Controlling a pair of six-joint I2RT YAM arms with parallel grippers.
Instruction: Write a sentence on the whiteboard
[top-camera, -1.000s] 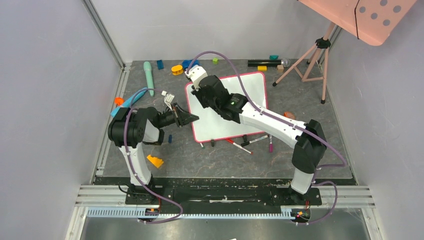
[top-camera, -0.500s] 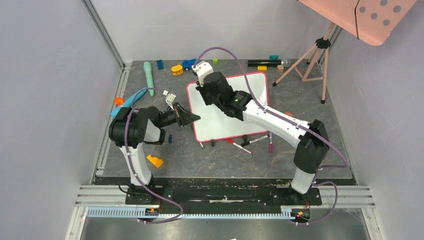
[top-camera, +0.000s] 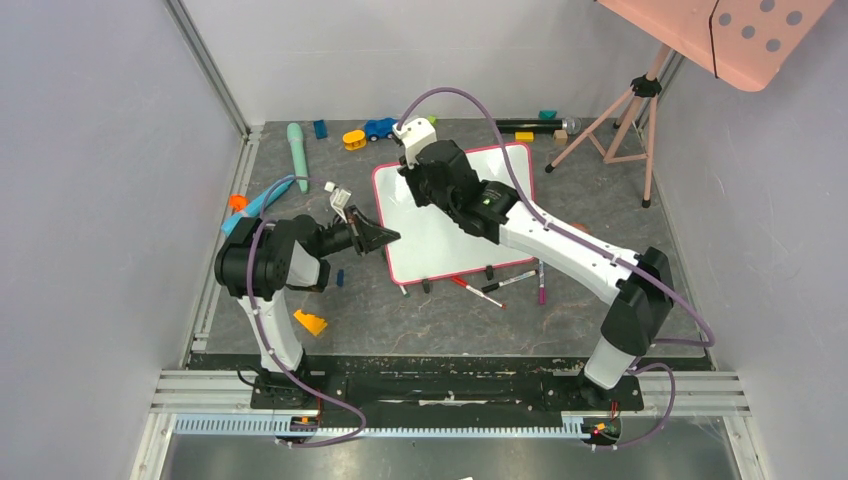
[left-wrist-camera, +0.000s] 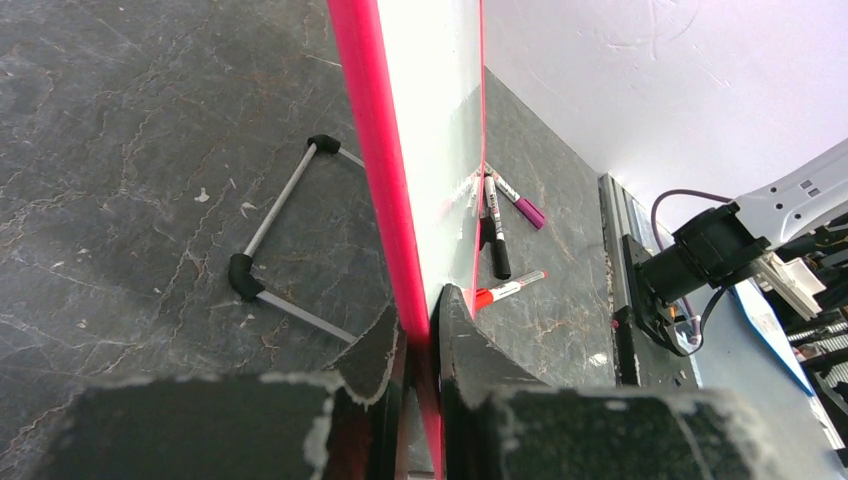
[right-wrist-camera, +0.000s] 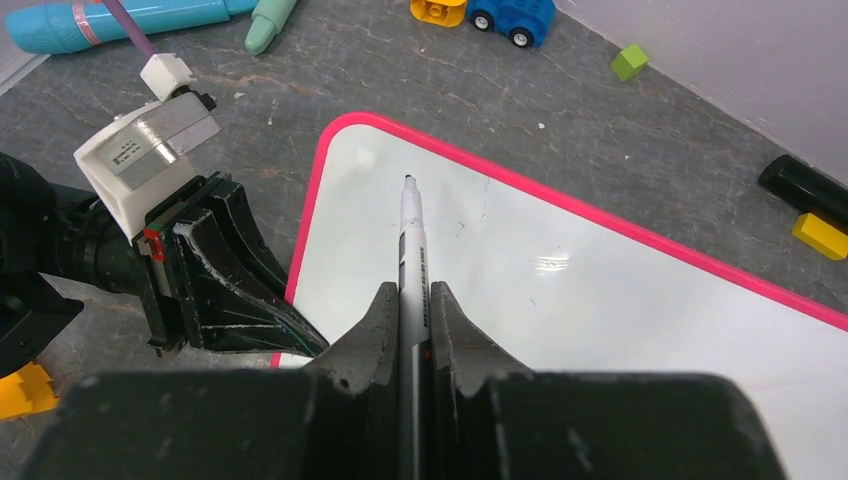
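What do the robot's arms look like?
The left arm and right arm both have white tube-shaped links and chunky black joints. A thin purple cable runs along each. The right one shows a small green light near its wrist. Each ends in a white box and black wedge-shaped jaws with scuffed, pale edges.

We look down on the whole table (top-camera: 420, 325) from high behind, while both wrist views sit close: the left skims edge-on along the whiteboard (left-wrist-camera: 430, 100), the right faces down on its corner, shared by all three.
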